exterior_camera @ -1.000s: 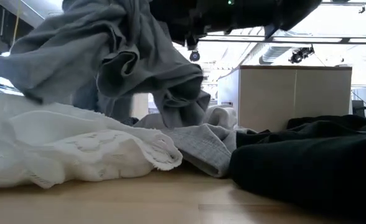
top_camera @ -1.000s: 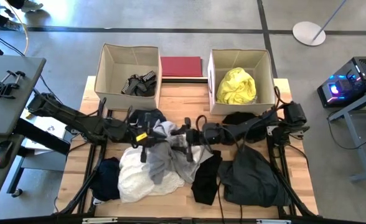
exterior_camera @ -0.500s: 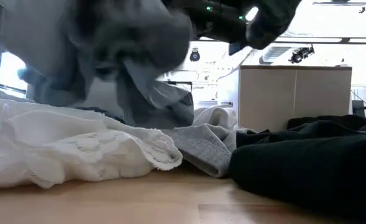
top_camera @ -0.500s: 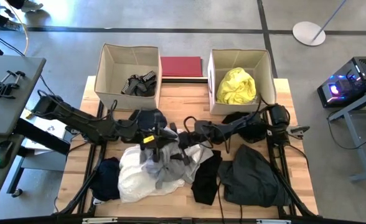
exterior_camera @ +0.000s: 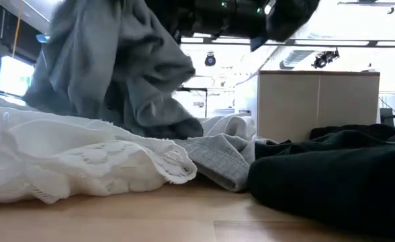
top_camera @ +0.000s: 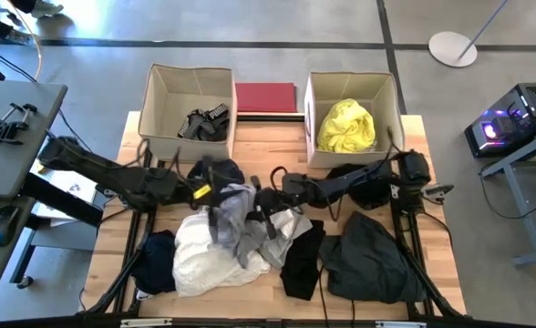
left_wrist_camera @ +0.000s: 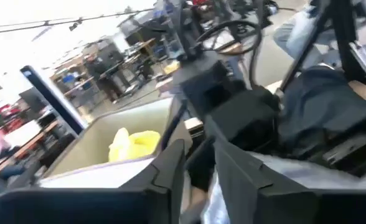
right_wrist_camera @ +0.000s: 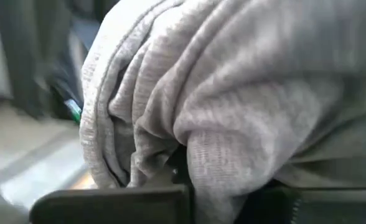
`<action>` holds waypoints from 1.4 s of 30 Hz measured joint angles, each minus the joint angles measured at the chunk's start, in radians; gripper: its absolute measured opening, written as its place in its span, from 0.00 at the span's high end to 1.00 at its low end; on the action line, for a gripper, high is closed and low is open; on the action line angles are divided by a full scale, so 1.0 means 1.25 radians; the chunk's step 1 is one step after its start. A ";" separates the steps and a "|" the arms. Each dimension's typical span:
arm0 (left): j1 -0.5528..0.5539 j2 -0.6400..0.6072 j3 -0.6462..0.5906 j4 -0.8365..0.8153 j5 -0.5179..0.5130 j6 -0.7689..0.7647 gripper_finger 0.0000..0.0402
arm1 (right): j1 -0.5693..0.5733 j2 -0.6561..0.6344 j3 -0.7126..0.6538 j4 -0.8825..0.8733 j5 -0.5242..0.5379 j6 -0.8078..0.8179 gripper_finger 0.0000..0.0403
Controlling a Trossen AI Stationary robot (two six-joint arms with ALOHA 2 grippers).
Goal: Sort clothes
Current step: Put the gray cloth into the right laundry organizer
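Note:
A grey garment (top_camera: 236,219) hangs bunched between my two grippers above the pile of clothes at the table's middle; its lower folds (exterior_camera: 117,67) dangle over a white lacy garment (exterior_camera: 83,161). My left gripper (top_camera: 206,193) stands at the garment's left end, its fingers (left_wrist_camera: 170,168) apart with pale cloth low in the gap. My right gripper (top_camera: 261,205) is shut on the garment from the right. A yellow garment (top_camera: 345,126) lies in the right box and a dark patterned one (top_camera: 204,123) in the left box. My left gripper has pale grey cloth (left_wrist_camera: 215,196) low between its parted fingers; whether they still touch it I cannot tell. My right gripper pinches a thick bunch of several folds of the grey garment (right_wrist_camera: 220,155) between its two fingers, coming level from the table's right. The cloth hangs slack below, its lower end on the pile.
Two beige boxes (top_camera: 163,91) (top_camera: 310,109) stand at the far edge with a dark-red rectangle (top_camera: 266,97) between them. A white garment (top_camera: 200,260), a navy one (top_camera: 157,260) and black ones (top_camera: 300,260) (top_camera: 368,260) lie across the near half.
My right gripper has moved toward the table's left edge, up to the grey garment. My left gripper has risen a little. The hanging grey folds have swung toward the left and dropped closer to the white garment.

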 joint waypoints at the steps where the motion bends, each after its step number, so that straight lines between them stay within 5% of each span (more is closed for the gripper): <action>1: -0.011 -0.021 0.001 -0.034 -0.028 -0.012 0.77 | 0.001 -0.022 0.000 -0.057 0.035 -0.023 0.98; 8: -0.066 -0.116 0.000 -0.239 -0.179 -0.151 0.72 | 0.044 -0.255 0.000 -0.415 0.475 -0.165 0.99; 13: -0.070 -0.114 0.000 -0.313 -0.185 -0.213 0.73 | 0.070 -0.445 0.001 -0.428 0.846 -0.325 0.99; 18: -0.070 -0.084 -0.001 -0.331 -0.184 -0.219 0.74 | 0.004 -0.585 0.002 -0.410 1.019 -0.506 0.99; 23: -0.070 -0.053 -0.001 -0.320 -0.184 -0.202 0.74 | -0.202 -0.641 0.002 -0.615 0.985 -0.400 0.99; 29: -0.070 -0.037 -0.001 -0.323 -0.184 -0.208 0.74 | -0.469 -0.586 0.000 -1.033 0.622 -0.009 0.99; 31: -0.070 -0.037 -0.001 -0.319 -0.184 -0.214 0.74 | -0.534 -0.541 -0.019 -1.107 0.566 0.043 0.99; 34: -0.070 -0.035 -0.001 -0.319 -0.184 -0.215 0.74 | -0.611 -0.482 -0.073 -1.118 0.525 0.066 0.98; 42: -0.070 -0.036 -0.001 -0.326 -0.184 -0.267 0.74 | -0.737 -0.326 -0.158 -1.047 0.254 0.089 0.98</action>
